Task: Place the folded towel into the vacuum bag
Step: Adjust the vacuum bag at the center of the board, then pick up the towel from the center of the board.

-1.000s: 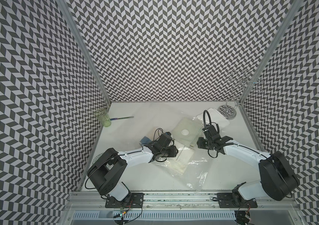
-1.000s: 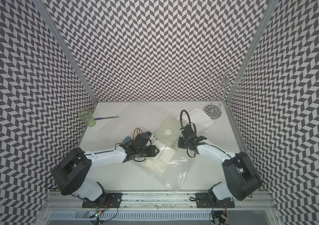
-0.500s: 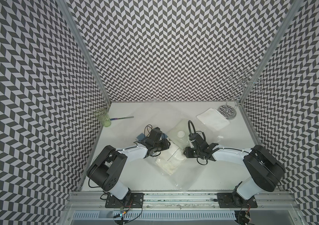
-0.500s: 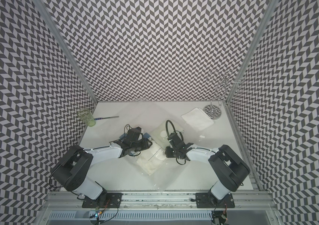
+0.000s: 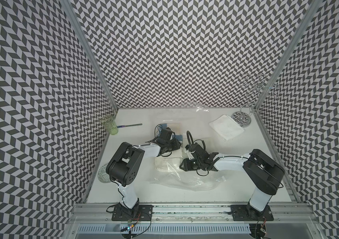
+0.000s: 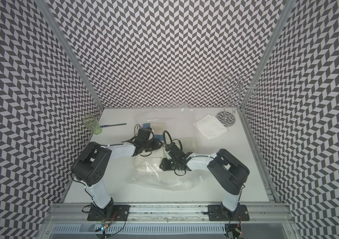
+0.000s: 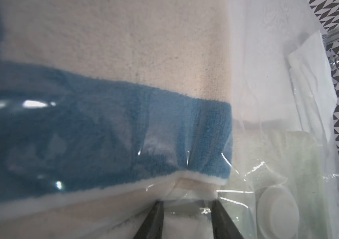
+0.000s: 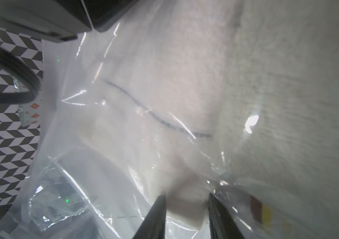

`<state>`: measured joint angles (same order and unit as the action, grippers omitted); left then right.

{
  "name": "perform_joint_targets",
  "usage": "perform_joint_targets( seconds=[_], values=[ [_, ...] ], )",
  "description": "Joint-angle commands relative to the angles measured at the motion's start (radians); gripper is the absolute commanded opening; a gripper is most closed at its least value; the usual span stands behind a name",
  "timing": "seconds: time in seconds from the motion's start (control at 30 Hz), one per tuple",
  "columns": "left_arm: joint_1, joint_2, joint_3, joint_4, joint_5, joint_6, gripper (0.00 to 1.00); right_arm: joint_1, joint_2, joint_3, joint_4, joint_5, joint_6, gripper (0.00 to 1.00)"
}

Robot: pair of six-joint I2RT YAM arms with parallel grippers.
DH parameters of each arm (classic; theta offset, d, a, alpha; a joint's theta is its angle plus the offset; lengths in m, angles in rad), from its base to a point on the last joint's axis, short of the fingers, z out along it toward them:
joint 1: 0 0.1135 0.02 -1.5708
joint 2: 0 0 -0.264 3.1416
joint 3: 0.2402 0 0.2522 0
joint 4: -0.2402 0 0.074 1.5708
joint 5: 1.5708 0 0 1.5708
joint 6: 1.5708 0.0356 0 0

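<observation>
The vacuum bag (image 5: 189, 182) sprawls crumpled across the middle of the white table (image 5: 185, 201). A blue-banded towel (image 7: 123, 134) lies under its film, near the white valve (image 7: 276, 204). The right gripper (image 8: 186, 197), jaws part-way apart, pinches the cream folded towel (image 5: 164, 162) at centre frame, beneath bag film. The left gripper (image 7: 187, 201) straddles film and a towel edge; whether it clamps is unclear. A green glass (image 5: 109, 125) stands at left, and chevron walls (image 5: 185, 51) surround the table.
</observation>
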<state>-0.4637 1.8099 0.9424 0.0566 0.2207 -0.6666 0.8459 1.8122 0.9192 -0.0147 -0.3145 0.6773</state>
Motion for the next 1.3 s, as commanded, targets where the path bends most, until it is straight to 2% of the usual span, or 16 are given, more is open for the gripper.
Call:
perform_joint_targets(
  seconds=[0.0,0.13,0.3,0.43,0.6,0.7,0.83,1.0,1.07,1.27],
  values=[
    [0.012,-0.070,0.009,-0.096,-0.036,0.042,0.42,-0.014,0.097,0.033,-0.046,0.001,-0.010,0.36],
    [0.011,-0.209,-0.014,-0.157,-0.055,0.048,0.42,-0.018,0.018,0.071,-0.106,-0.023,-0.051,0.42],
    [-0.019,-0.343,-0.025,-0.199,-0.067,0.043,0.42,-0.100,-0.219,0.062,-0.271,0.079,-0.107,0.55],
    [-0.096,-0.386,0.013,-0.227,-0.098,0.068,0.43,-0.253,-0.376,0.022,-0.341,0.146,-0.114,0.61],
    [-0.220,-0.370,0.055,-0.198,-0.086,0.115,0.43,-0.459,-0.466,-0.062,-0.367,0.283,-0.086,0.68],
    [-0.278,-0.346,0.063,-0.173,-0.062,0.130,0.43,-0.610,-0.502,-0.141,-0.307,0.279,-0.038,0.72],
    [-0.319,-0.321,0.042,-0.129,-0.036,0.118,0.44,-0.713,-0.482,-0.177,-0.178,0.295,0.020,0.76],
    [-0.331,-0.306,0.040,-0.127,-0.022,0.138,0.43,-0.781,-0.328,-0.106,-0.120,0.259,0.090,0.78],
    [-0.331,-0.316,0.034,-0.133,-0.029,0.153,0.44,-0.792,-0.275,-0.084,-0.066,0.239,0.111,0.78],
    [-0.323,-0.343,0.014,-0.147,-0.043,0.180,0.44,-0.803,-0.151,0.006,-0.028,0.285,0.157,0.78]
  ],
)
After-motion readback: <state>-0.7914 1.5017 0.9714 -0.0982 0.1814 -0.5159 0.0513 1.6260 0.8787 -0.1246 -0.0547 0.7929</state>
